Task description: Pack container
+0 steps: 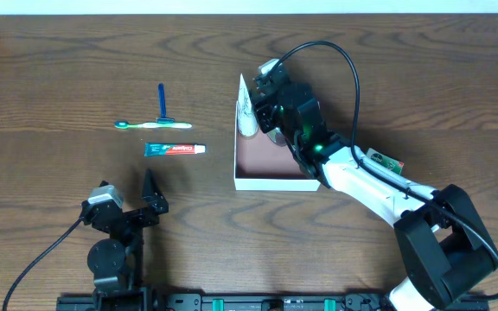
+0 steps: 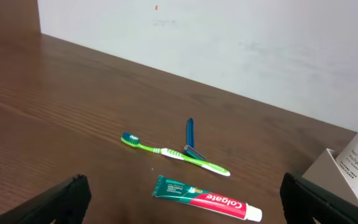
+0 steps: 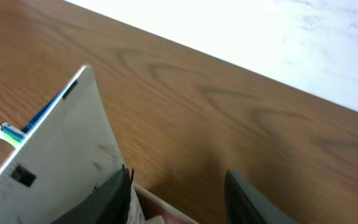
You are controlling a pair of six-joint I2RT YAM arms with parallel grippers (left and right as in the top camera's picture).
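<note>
Right pincer (image 3: pixel 178 174): parted, gripping nothing, over container (image 1: pixel 275 183) corner
Bottle (image 1: pixel 247 108): propped on the wall, likely saving floor room
Left pincer (image 1: pixel 126 192): wide open, parked short of toothpaste (image 1: pixel 174 149)

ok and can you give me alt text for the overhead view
The right tool hangs over the far end of a shallow white-walled container, beside a white bottle propped in its corner. Left of it on the wooden table lie a green toothbrush, a slim blue item and a toothpaste tube; the left tool sits open near the front.
</note>
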